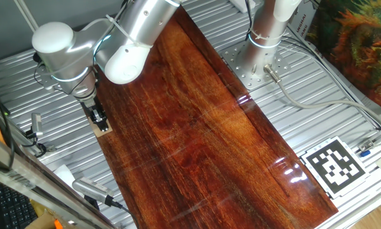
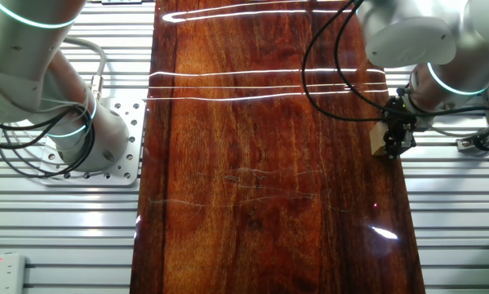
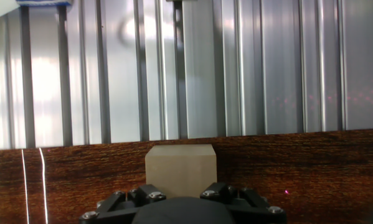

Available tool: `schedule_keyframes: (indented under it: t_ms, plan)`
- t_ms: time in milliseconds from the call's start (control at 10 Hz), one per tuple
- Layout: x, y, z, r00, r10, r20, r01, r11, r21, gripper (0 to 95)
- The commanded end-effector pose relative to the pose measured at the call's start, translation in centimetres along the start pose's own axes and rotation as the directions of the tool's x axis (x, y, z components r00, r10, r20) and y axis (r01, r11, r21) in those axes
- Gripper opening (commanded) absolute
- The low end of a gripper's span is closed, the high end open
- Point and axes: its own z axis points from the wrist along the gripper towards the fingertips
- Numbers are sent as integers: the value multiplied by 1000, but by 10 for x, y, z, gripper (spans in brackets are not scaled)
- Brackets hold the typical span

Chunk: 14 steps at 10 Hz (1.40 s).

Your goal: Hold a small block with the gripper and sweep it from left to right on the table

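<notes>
End effector sits low at one long edge of the desk, its two black fingers closed onto the block, which fills the narrow gap between them. In the hand view the block shows as a pale tan cube sitting just ahead of the finger bases, with the edge of the desk a short way beyond it and the ribbed metal further out. From the other fixed view the end effector hangs at the board's edge with the block on its inner side, over the wood of the desk. Whether the block's underside is pressed to the surface or just above it cannot be told from these views, though it looks very close. The silver arm reaches in over the board from the far side, its wrist with the light-blue ring bent down over the edge. A white post on a bolted plate stands well apart across the board, and a black-and-white marker lies off the board's near corner. As a judgement, the grasp is done and the sweep is at its starting point; the next move calls for carrying the block steadily across the width of the board, keeping it low and level with a firm grip so that it does not twist or slip.
</notes>
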Motion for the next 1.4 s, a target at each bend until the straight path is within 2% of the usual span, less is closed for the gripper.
schedule_keyframes:
  t_ms: [100, 700, 900, 1000, 1400]
  plan:
    - [0, 0, -1, 1000, 1, -3, -1, 1000, -1, 380]
    - [10, -3, 4, 1000, -1, -3, 1, 1000, -2, 380]
    - [12, -3, 1, 1000, -1, 1, 1, 1000, -10, 380]
    - [12, -2, -2, 1000, -1, -5, 1, 1000, -5, 380]
    - [18, -2, 2, 1000, -1, -11, 1, 1000, -6, 380]
